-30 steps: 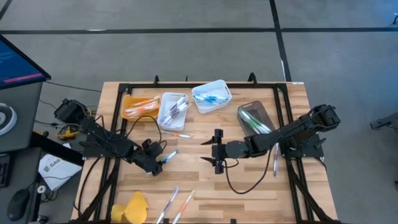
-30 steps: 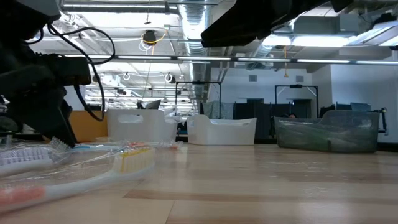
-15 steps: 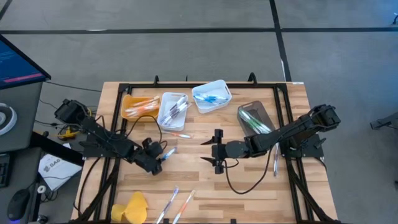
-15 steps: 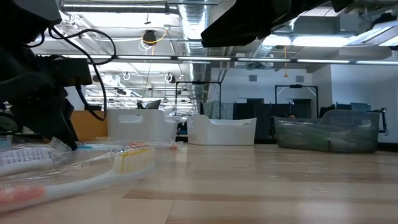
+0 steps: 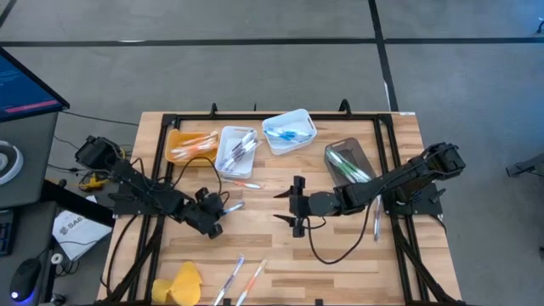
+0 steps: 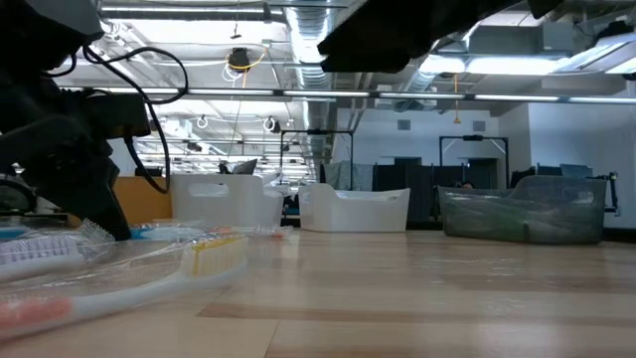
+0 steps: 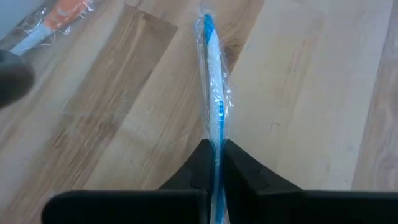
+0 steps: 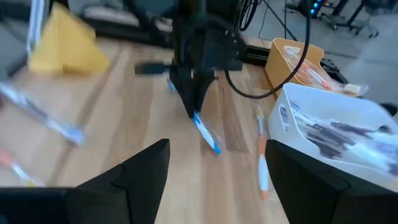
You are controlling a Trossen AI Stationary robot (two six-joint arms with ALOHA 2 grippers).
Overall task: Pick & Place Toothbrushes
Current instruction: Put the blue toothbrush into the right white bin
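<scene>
A blue toothbrush (image 7: 212, 87) in a clear wrapper lies on the wooden table just left of its middle, also visible in the high view as the blue toothbrush (image 5: 230, 206). My left gripper (image 5: 212, 223) is shut around its middle. My right gripper (image 5: 294, 206) hovers open over the table's middle, its fingers (image 8: 143, 177) wide apart and holding nothing. An orange toothbrush (image 5: 246, 184) lies flat farther back. Two more toothbrushes (image 5: 240, 280) lie by the near edge. My left gripper pinches the blue toothbrush near its middle between its two fingertips, wrapper and all. The fingers slant down from the table's left side, and the brush runs on ahead of them, roughly in line. Its far end (image 8: 213, 147) rests on the table.
Along the far edge stand an orange bin (image 5: 189, 143), two white bins (image 5: 236, 151) (image 5: 289, 131) and a clear brown bin (image 5: 348, 161), each holding toothbrushes. A yellow lump (image 5: 180, 285) sits at the near left corner. One toothbrush (image 5: 376, 223) lies under the right arm.
My left gripper has shut on the blue toothbrush's middle while staying in place. The right arm has kept still.
</scene>
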